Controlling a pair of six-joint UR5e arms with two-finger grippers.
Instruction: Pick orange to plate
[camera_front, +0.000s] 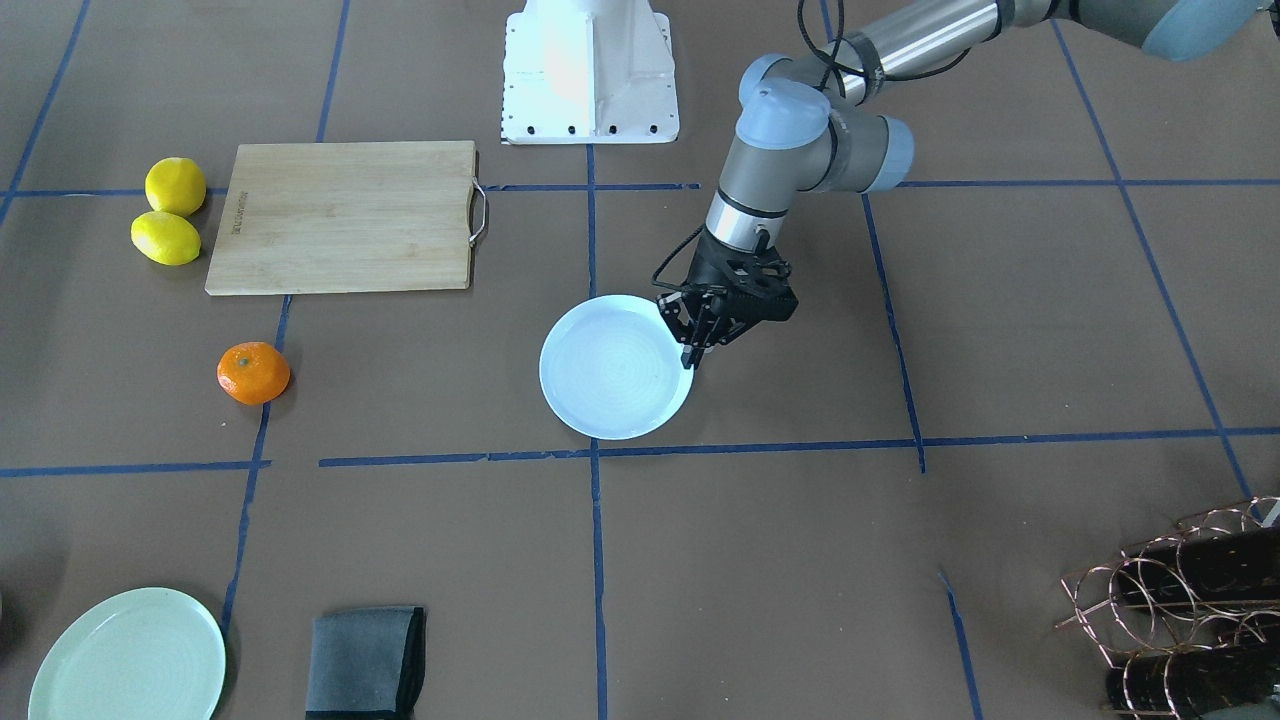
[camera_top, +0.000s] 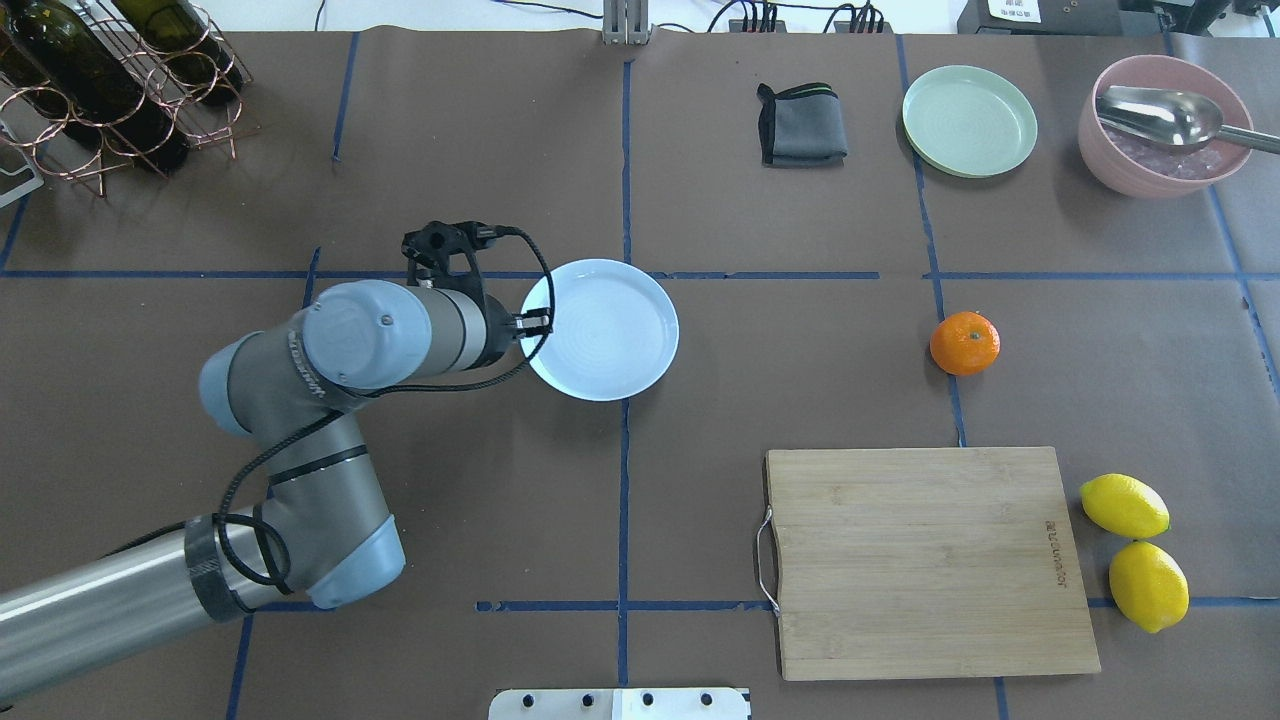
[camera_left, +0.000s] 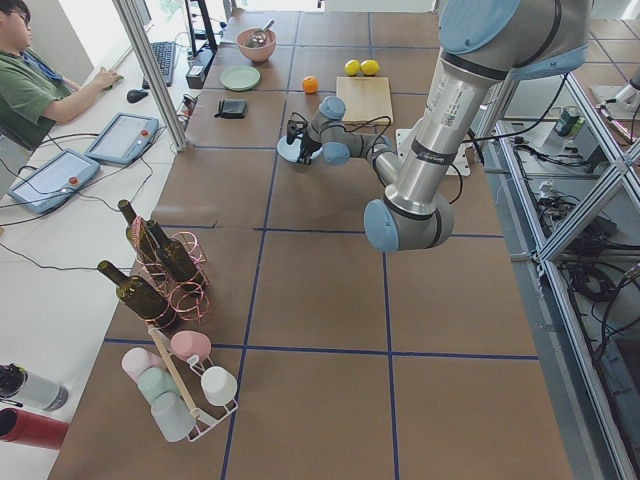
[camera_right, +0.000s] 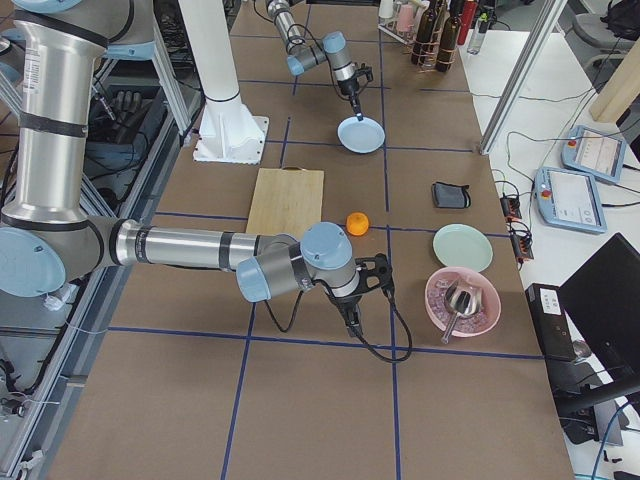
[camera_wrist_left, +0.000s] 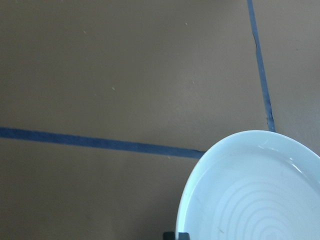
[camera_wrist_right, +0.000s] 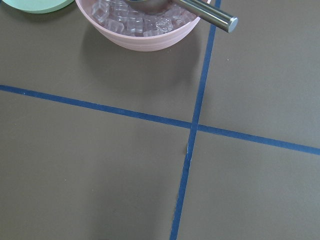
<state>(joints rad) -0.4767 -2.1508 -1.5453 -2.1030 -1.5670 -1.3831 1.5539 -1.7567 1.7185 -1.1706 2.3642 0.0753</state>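
Note:
The orange lies on the brown table by a blue tape line, well to the right of the white plate and apart from both grippers. My left gripper is at the plate's left rim, its fingers together on that rim. In the front-facing view the same gripper pinches the plate, and the orange sits far off. The left wrist view shows the plate's rim. My right gripper shows only in the right side view, near the orange; I cannot tell whether it is open or shut.
A wooden cutting board lies below the orange, with two lemons beside it. At the far edge are a pale green plate, a grey cloth and a pink bowl holding ice and a spoon. A wine rack stands far left.

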